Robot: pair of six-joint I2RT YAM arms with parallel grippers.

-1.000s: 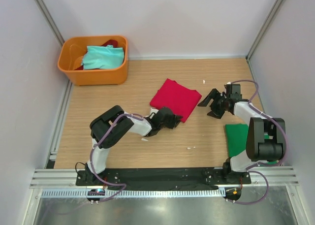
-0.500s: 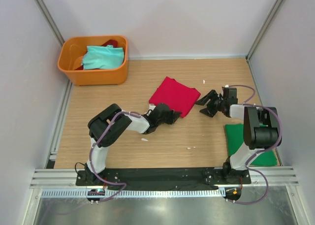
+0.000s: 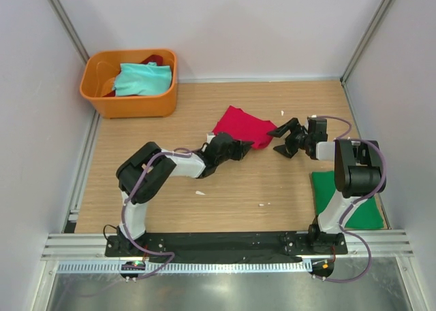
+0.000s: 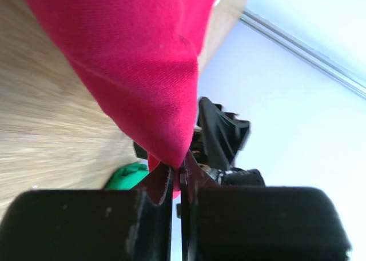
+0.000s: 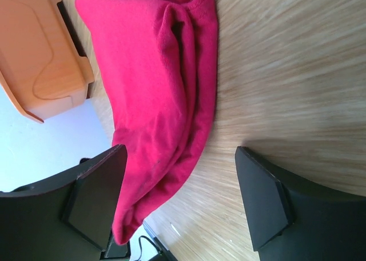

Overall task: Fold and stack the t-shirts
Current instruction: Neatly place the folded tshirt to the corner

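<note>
Item: fold-and-stack job, red piece in hand. Top view: red t-shirt [image 3: 244,126] lies mid-table, bunched at its near edge; the left gripper [image 3: 246,147] is clenched on that near edge, and the right gripper [image 3: 281,141] stands released just beside the shirt's right corner, apart from the cloth. Green t-shirt [image 3: 327,187] lies folded flat at the near right of the table [image 3: 231,195], partly under the right arm; teal t-shirt [image 3: 141,78] is in the orange tub [image 3: 129,109] at the far left, with something dark red beneath it. Left wrist view: a peak of red cloth [image 4: 143,61] is drawn up taut into the shut jaws, lifted off the wood. Right wrist view: the jaws gape wide with nothing held; the shirt's layered edge [image 5: 154,72] lies ahead, nearer one finger. Judged step: gathering the folded red shirt for a further fold or for carrying to the green one; which cannot be told. Next move likely calls for the right jaws to advance, straddle all layers of that edge and close, so both arms lift evenly without the fold spilling.
</note>
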